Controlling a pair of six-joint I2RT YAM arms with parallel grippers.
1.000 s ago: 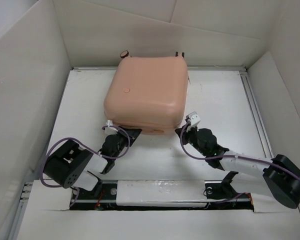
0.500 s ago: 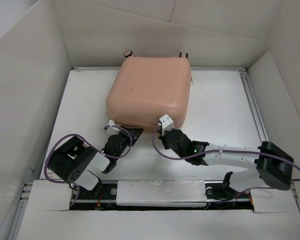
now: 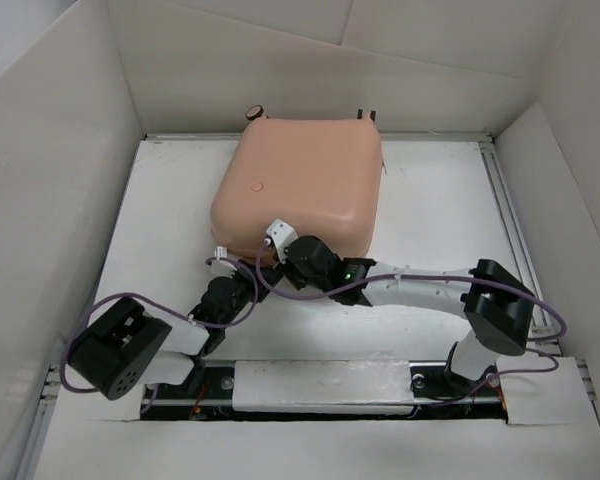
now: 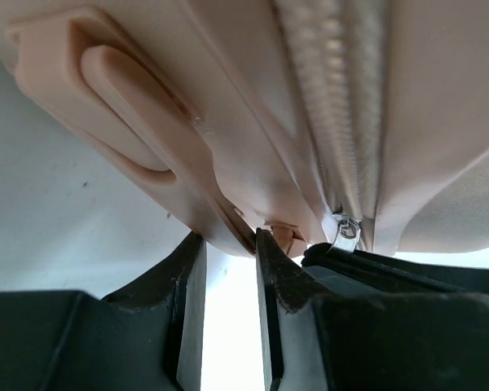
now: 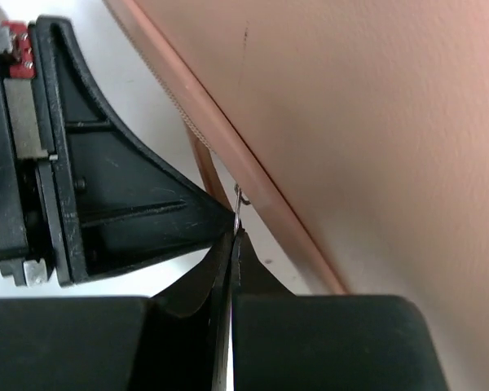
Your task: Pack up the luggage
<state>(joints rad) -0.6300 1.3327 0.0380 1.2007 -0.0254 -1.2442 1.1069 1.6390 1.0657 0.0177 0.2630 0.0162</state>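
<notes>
Jaws of the left gripper (image 4: 228, 244) closed narrowly on the near lip of the salmon-pink hard-shell luggage (image 3: 300, 185), while the right gripper (image 5: 233, 236), pressed together, seemingly pinched its small metal zip pull (image 4: 346, 232); drawing that steadily along the seam looked wisest. The luggage lay flat toward the back of the white table (image 3: 430, 200), wheels (image 3: 252, 110) and long axis pointing away.

- We are seeing bright, even overhead light on the white table (image 3: 430, 220); the luggage (image 3: 300, 180) is casting only a soft shadow.
- We are seeing the narrow gap between the left gripper's (image 4: 226, 244) sharp fingers (image 4: 289, 285) plainly.
</notes>
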